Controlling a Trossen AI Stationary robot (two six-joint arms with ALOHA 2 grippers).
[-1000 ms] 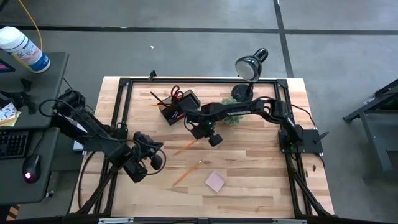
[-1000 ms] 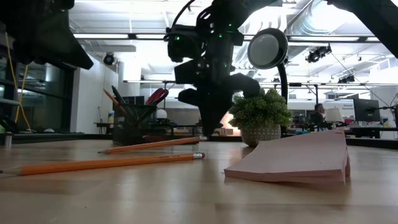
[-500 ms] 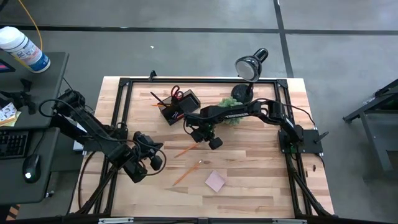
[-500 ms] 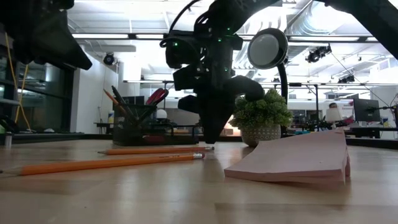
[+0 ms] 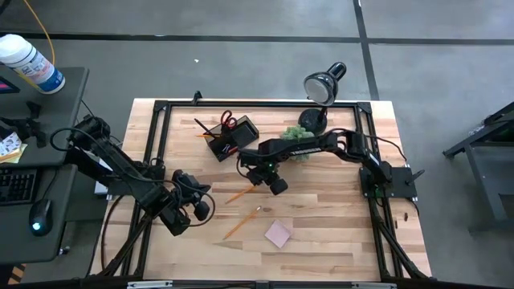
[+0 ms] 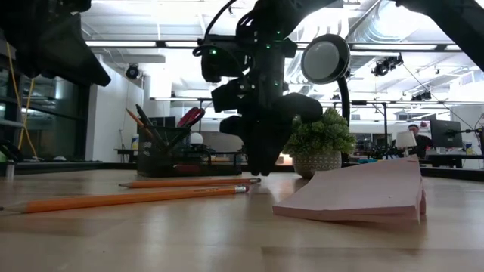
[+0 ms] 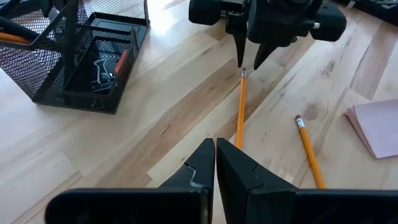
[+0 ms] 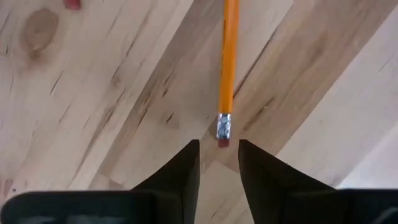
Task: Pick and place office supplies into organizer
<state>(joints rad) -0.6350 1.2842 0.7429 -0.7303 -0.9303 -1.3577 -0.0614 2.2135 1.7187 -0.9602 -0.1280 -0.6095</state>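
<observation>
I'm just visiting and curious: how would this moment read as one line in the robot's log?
right claw: open, straddling eraser end of pencil lying on table | left claw: shut, waiting | organizer: scissors already inside

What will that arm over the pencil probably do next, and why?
Probably shut its fingers. The right gripper is open and low over the table, its fingertips either side of the eraser end of a pencil lying flat. Closing would grip it for carrying to the organizer. The left gripper waits shut nearby.

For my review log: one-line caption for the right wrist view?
Right gripper, fingers open, straddles the eraser end of an orange pencil lying on the table.
</observation>
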